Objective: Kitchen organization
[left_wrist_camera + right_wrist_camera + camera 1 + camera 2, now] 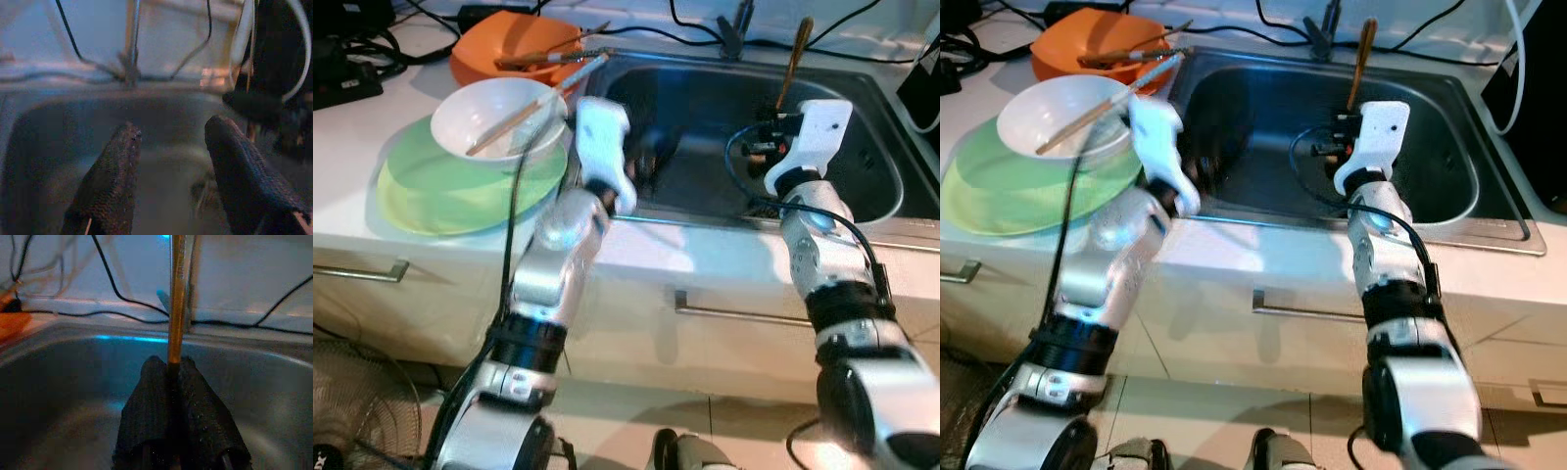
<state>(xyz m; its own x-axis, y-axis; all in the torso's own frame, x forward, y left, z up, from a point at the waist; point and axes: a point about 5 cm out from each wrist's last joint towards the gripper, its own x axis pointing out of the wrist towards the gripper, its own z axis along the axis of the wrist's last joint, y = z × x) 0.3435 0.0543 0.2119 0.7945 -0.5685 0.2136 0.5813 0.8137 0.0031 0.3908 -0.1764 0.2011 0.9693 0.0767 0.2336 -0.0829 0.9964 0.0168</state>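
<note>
Right pincer [171, 377] clamped on thin wooden chopstick [795, 57], long axis upright over steel sink [891, 166]. Left pincer [171, 147] open, empty, above sink. White bowl [499, 117] on desk lies left of both, nearer left arm.

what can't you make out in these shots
- Lower end of the wooden stick held by the right gripper: buried between its shut fingers in the right wrist view.
- What lies on the sink floor by the drain: dark and blurred in the left wrist view, past the open left gripper.
- Utensil heads in the orange bowl: too small in the eye views.
</note>
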